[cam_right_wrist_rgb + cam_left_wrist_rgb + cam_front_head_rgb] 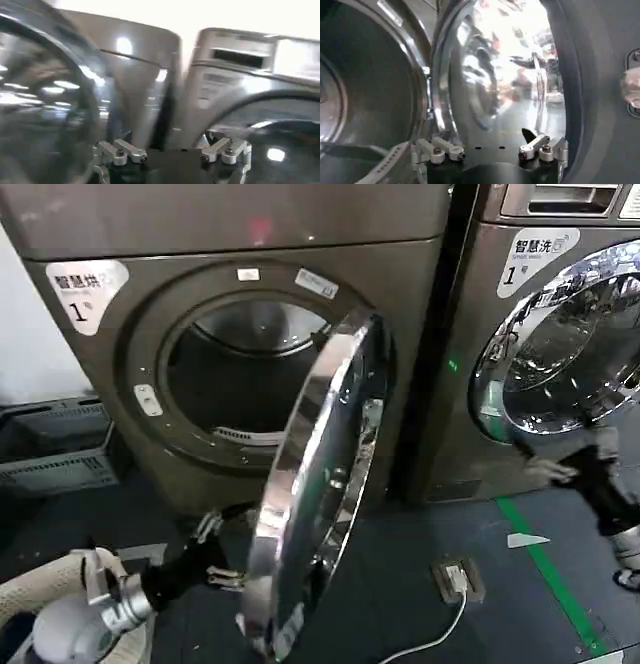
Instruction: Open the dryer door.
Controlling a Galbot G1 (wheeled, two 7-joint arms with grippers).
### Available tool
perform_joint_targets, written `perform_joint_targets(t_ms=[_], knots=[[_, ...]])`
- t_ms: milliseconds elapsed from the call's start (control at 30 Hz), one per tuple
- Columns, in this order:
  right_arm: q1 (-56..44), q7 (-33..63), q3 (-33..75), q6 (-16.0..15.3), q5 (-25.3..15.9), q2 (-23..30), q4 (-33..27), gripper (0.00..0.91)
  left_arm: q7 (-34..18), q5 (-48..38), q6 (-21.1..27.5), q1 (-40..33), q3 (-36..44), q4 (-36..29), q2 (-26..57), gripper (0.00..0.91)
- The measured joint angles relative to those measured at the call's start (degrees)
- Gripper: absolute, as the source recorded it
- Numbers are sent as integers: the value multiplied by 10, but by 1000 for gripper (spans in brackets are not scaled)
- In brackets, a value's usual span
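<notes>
The dryer stands on the left with its round chrome-rimmed door swung well out, edge-on to me, and the dark drum opening exposed. My left gripper is low by the door's bottom edge, on its inner side, open with nothing between its fingers. In the left wrist view the door's shiny inner face lies just ahead of the open left gripper, with the drum beside it. My right gripper hangs open in front of the neighbouring machine, away from the dryer, and appears as the right gripper in its wrist view.
A second machine with a shut chrome door stands on the right. A grey crate sits on the floor at the left. A floor socket with a white cable and a green floor line lie in front.
</notes>
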Motion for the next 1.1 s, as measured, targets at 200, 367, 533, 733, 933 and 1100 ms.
perform_joint_targets(t_ms=[200, 367, 533, 733, 933, 1100], knots=[[-10, 69, 44, -42, -30, 4, 22, 907, -7, -6, -5, -71, 83, 15, 6, 907], [-23, 91, 82, -55, -71, 5, 24, 907, -8, -14, -4, -118, 127, 27, 6, 907], [-39, 101, 126, -69, -95, 6, 32, 907, -10, -22, -1, -171, 171, 36, 7, 907], [-52, 116, 175, -84, -95, 1, 39, 907, -11, -37, 11, -240, 240, 43, 6, 907], [-63, 115, 210, -85, -100, 5, 45, 907, -39, -44, 23, -291, 294, 48, -7, 907], [-67, 115, 225, -83, -100, 4, 47, 907, -72, -49, 22, -331, 339, 54, -24, 907]])
